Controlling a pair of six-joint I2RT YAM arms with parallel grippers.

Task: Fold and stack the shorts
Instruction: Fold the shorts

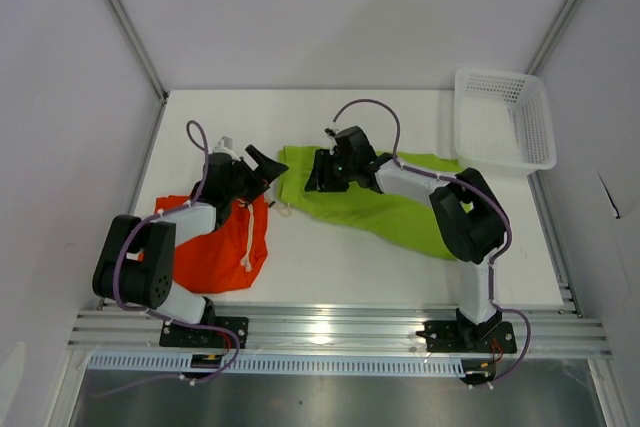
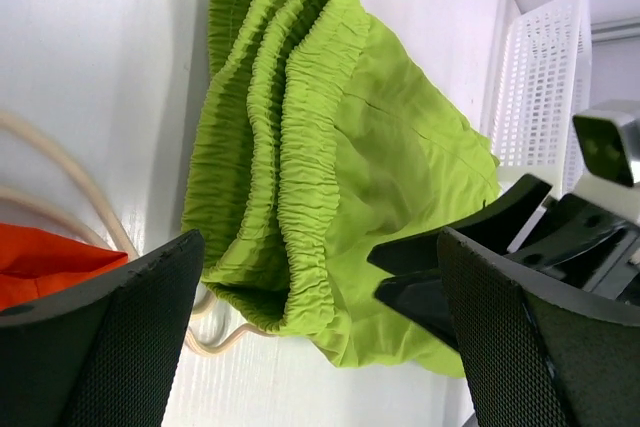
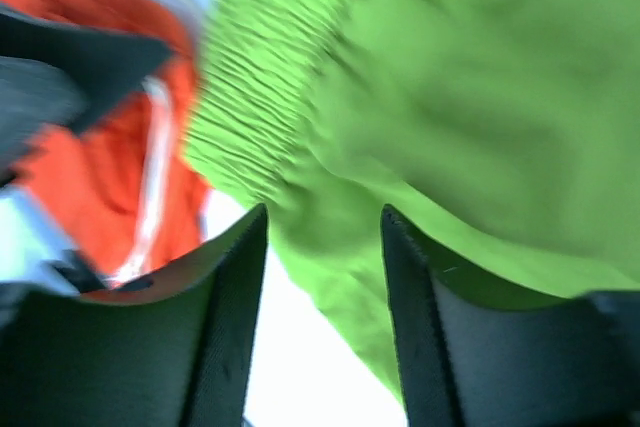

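The lime green shorts (image 1: 385, 209) lie spread across the middle of the table, waistband to the left. The orange-red shorts (image 1: 225, 247) with a white drawstring lie crumpled at the near left, partly under my left arm. My left gripper (image 1: 267, 168) is open and empty, just left of the green waistband (image 2: 290, 147), which fills the left wrist view between its wide-apart fingers (image 2: 110, 347). My right gripper (image 1: 314, 180) is open, low over the waistband end of the green shorts (image 3: 450, 97). The right wrist view is blurred; fabric shows past its fingers (image 3: 225, 327), not pinched.
A white plastic mesh basket (image 1: 505, 119) stands at the far right corner, also in the left wrist view (image 2: 540, 77). A cream drawstring (image 2: 60, 182) trails on the table between the two pairs. The two grippers are close together, facing each other.
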